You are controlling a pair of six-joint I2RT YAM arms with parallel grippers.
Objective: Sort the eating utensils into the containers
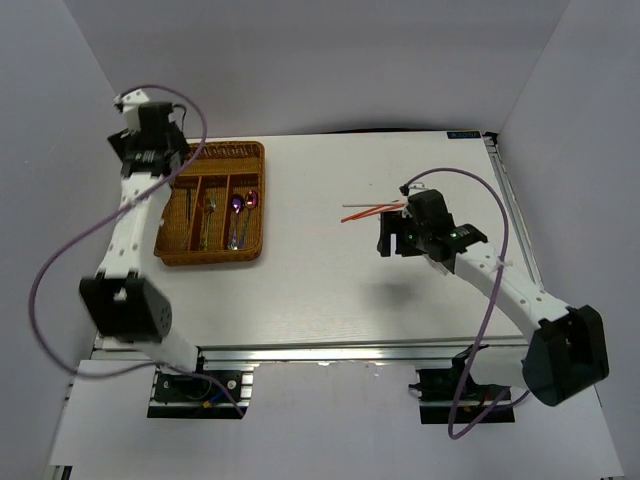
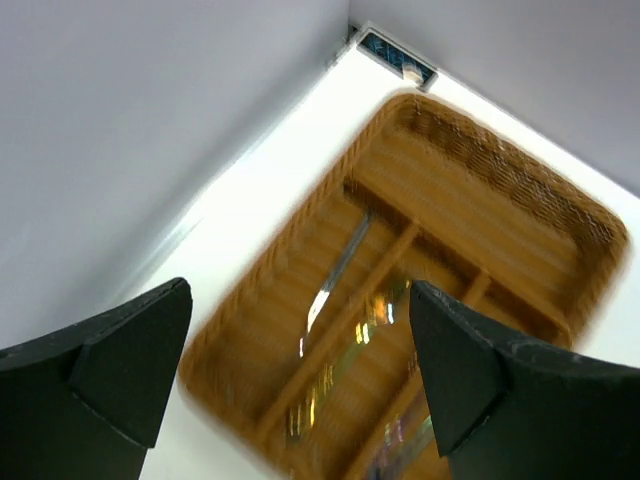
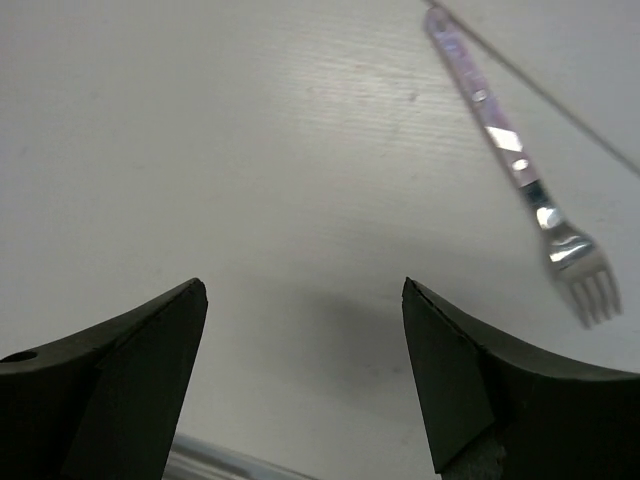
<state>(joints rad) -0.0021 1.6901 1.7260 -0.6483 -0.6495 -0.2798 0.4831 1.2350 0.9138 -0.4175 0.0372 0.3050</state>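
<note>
Step in hand, as judged: picking up the next loose utensil; sorting only partly done.

Left gripper (image 2: 300, 300): spread wide, nothing between the pads. Hanging over the wicker tray (image 2: 590, 215), directly below the fingertips. Beneath them, in the long slots: a silver utensil (image 2: 345, 260) in one, iridescent pieces (image 2: 375, 310) in the next. Blurred view; cannot tell forks from spoons there.

Right gripper (image 3: 303, 290): also wide apart, empty, low over the bare table (image 3: 200, 120). Iridescent-handled fork (image 3: 515, 160) flat on the surface, ahead of the fingertips and off to their right, tines pointing back toward the right-hand finger. Not between the fingers, not touching either one.

From above: red and white chopsticks (image 1: 368, 210) on the table just beyond this gripper, crossing at a shallow angle. Tray well apart from this hand, over on the other arm's side.

Next move, as judged:
- slide forward and to the right until the fork handle sits between the fingertips
- turn the wrist to set the fingers across the handle, not along it
- come down to the tabletop before closing; thin flat metal, likely to slip or be missed
- then a long carry across to the tray; chopsticks left for after
</note>
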